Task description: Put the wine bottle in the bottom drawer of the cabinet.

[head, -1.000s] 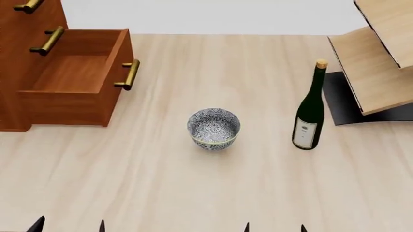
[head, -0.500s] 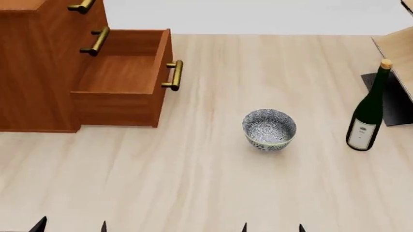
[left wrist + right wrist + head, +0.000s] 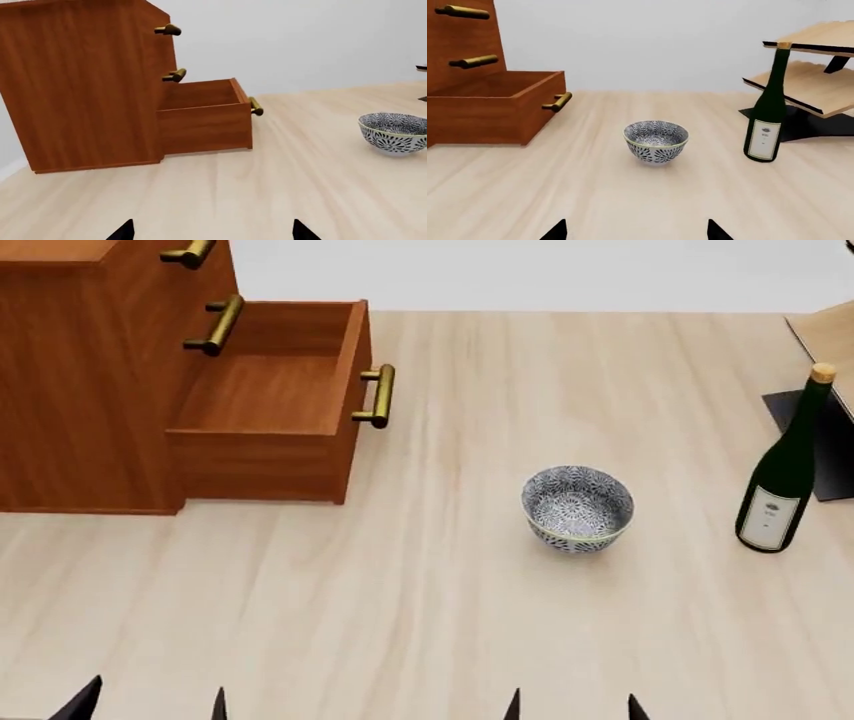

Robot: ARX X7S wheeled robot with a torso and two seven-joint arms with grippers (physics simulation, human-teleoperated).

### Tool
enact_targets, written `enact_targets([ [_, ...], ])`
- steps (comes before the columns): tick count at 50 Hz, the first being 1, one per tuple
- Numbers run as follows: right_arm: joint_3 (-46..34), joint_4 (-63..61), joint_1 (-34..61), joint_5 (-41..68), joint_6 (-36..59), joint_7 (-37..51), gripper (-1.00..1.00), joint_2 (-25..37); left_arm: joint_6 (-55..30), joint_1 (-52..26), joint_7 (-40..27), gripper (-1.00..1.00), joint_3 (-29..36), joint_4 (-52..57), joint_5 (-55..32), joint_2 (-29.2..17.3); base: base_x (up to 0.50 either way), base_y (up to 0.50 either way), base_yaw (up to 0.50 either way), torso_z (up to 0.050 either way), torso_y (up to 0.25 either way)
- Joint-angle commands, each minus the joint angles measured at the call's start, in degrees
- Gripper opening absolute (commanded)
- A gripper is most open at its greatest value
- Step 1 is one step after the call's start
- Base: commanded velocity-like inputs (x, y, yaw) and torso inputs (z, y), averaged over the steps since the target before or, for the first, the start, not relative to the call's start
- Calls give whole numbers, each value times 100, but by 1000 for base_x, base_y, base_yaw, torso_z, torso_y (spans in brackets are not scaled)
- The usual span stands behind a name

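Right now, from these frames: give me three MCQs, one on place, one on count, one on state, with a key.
1. What stands between the cabinet and the wine bottle?
A. bowl
B. mug
C. plate

2. How many brass handles show on the cabinet?
A. one
B. three
C. five

3. The bottom drawer is:
A. shut
B. removed
C. pulled open, empty

Key:
1 A, the patterned bowl sits mid-table between them.
2 B, the head view shows one per drawer front.
3 C, its bare wooden floor shows; the bottle stands upright on the table.
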Motion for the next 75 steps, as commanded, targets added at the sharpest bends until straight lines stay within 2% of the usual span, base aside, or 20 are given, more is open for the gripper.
enact_targets([
  [1, 23, -1153, 161, 259, 1246, 68, 100, 286, -1460, -195, -6, 100, -6, 1218, -263, -100, 0, 0, 0, 0, 0],
  [9, 136, -1779, 339, 454, 1710, 130, 100, 389, -2636, -373, -51, 100, -35, 2553, -424, -260, 0, 0, 0, 0, 0],
  [18, 56, -2559, 409, 417, 2186, 258, 100, 566, -3489, -538, -135, 100, -48, 3533, -574, -335, 0, 0, 0, 0, 0],
  [23, 192, -3045, 423, 595, 2501, 313, 100, 630, -4348, -673, -124, 100, -524, 4248, -1222, -141, 0, 0, 0, 0, 0],
  [35, 320, -4288, 724, 909, 3672, 556, 100, 768, -5612, -1179, -561, 100, -546, 5305, -1293, -253, 0, 0, 0, 0, 0],
  [39, 416, -4542, 835, 1039, 3983, 587, 100, 831, -6083, -1436, -721, 100, -834, 5582, -1712, -236, 0, 0, 0, 0, 0],
  [40, 417, -4577, 841, 1038, 4006, 602, 100, 840, -6080, -1481, -961, 100, -869, 5585, -2028, -372, 0, 0, 0, 0, 0],
  [42, 426, -4573, 813, 1044, 3993, 614, 100, 836, -5926, -1717, -2219, 100, -879, 5587, -3538, -1056, 0, 0, 0, 0, 0],
  [44, 468, -4730, 860, 1149, 4173, 660, 100, 797, -5545, -1914, -3243, 100, -668, 5586, -4648, -1698, 0, 0, 0, 0, 0],
  [45, 458, -4835, 917, 1146, 4298, 726, 100, 799, -5339, -2044, -3691, 100, -513, 5586, -5051, -1991, 0, 0, 0, 0, 0],
  [47, 482, -5035, 1009, 1240, 4508, 775, 100, 784, -5024, -2165, -4050, 100, -303, 5580, -5372, -2303, 0, 0, 0, 0, 0],
  [51, 517, -5258, 1133, 1323, 4754, 858, 100, 796, -4366, -2143, -4147, 100, -167, 5582, -5438, -2572, 0, 0, 0, 0, 0],
  [53, 531, -5398, 1229, 1401, 4943, 918, 100, 782, -4300, -2338, -4550, 100, 188, 5582, -5407, -2830, 0, 0, 0, 0, 0],
  [56, 506, -5399, 1220, 1419, 4883, 929, 100, 792, -4084, -2339, -4642, 100, 262, 5564, -5506, -2958, 0, 0, 0, 0, 0],
  [75, 226, -5504, 1246, 1456, 4723, 1265, 100, 1081, -3621, -2182, -4455, 100, 562, 5376, -5174, -3059, 20, 0, 0, 0, 0],
])
